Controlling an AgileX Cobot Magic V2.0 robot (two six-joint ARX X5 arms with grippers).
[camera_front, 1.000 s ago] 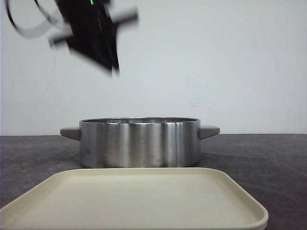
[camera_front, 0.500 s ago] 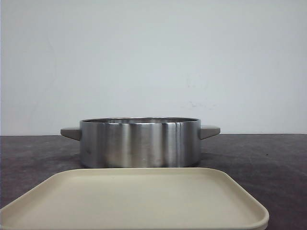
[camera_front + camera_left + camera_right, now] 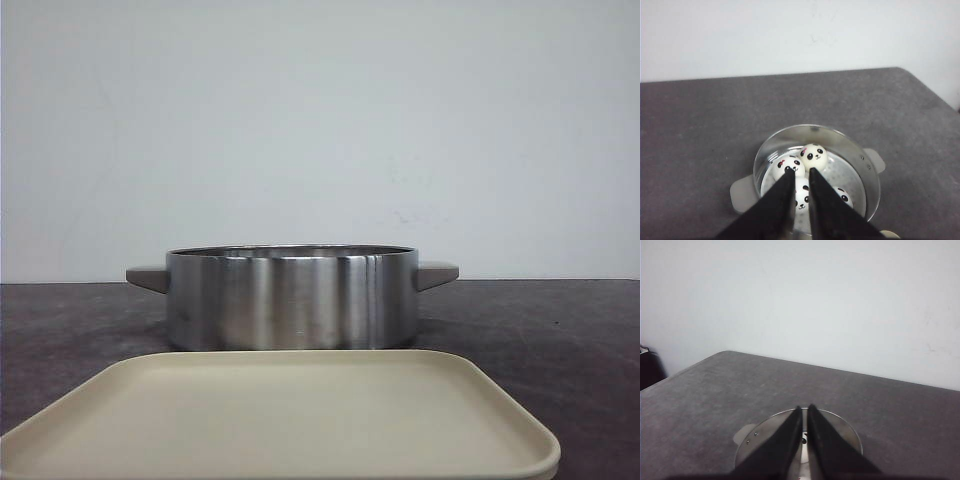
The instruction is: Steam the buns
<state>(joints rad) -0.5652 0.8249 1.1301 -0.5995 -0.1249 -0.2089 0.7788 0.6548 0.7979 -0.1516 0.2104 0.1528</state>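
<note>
Sitting in one pot (image 3: 867, 172): four buns (image 3: 813, 156); one tray (image 3: 300, 420) nearby.

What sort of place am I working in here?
Probably a lab test bench, not a kitchen: a bare grey tabletop against a plain white wall, with only a steel pot and beige tray.

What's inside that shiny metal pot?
The pot holds four white panda-faced buns resting on its smooth bottom. The left gripper hangs above, partly covering two buns. From the front view, the pot's wall hides them entirely.
</note>
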